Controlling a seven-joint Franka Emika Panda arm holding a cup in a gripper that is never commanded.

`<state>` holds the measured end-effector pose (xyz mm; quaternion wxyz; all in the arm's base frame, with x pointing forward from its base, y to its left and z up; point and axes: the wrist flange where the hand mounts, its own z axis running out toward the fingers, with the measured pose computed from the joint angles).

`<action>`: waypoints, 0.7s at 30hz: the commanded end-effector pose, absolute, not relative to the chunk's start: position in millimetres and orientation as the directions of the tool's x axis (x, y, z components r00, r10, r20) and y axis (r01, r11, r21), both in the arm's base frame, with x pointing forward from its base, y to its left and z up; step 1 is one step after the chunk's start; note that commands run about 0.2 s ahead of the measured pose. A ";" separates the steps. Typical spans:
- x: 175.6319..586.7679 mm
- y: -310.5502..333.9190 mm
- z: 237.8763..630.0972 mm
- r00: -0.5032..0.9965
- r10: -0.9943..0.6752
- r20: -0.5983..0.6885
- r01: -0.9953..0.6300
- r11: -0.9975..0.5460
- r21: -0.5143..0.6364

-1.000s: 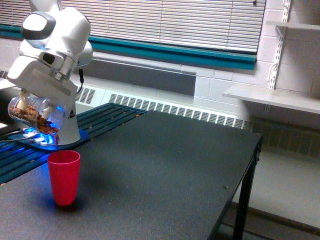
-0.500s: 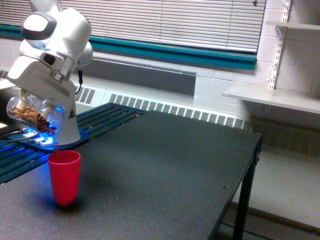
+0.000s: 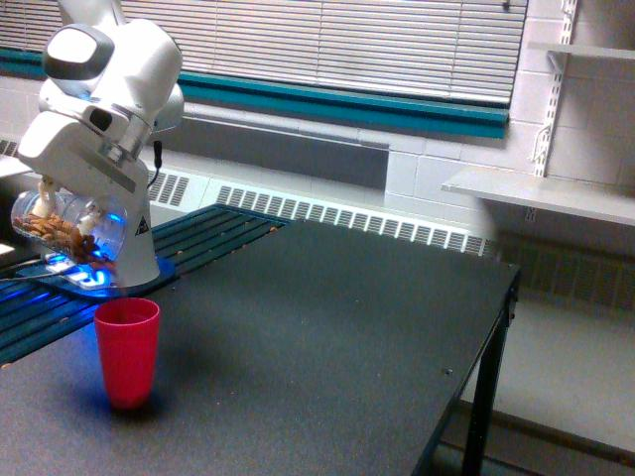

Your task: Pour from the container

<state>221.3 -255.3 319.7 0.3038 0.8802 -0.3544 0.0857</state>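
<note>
The container (image 3: 62,230), a clear rounded jar with brown nut-like pieces inside, hangs tilted on its side at the exterior view's left, its mouth pointing down and right. My gripper (image 3: 67,210) is shut on it, under the white arm (image 3: 104,109). A red plastic cup (image 3: 127,350) stands upright on the dark table (image 3: 327,347), just below and right of the jar's mouth. The brown pieces lie along the jar's lower wall, reaching toward the mouth. The cup's inside is hidden.
The arm's white base (image 3: 139,260) glows blue on a slatted dark rack (image 3: 213,230) behind the cup. The table's right edge (image 3: 501,327) drops to the floor. A grey wall shelf (image 3: 541,193) sits at the exterior view's right.
The jar has tipped a little further and shifted slightly up and left. The brown pieces have slid along its lower wall toward the mouth. The cup has not moved.
</note>
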 end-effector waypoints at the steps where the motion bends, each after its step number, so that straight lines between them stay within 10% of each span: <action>1: 222.7 -253.0 316.9 0.772 -0.537 0.340 -0.631 -0.588 0.505; 21: 219.9 -251.3 312.6 0.813 -0.493 0.309 -0.578 -0.621 0.530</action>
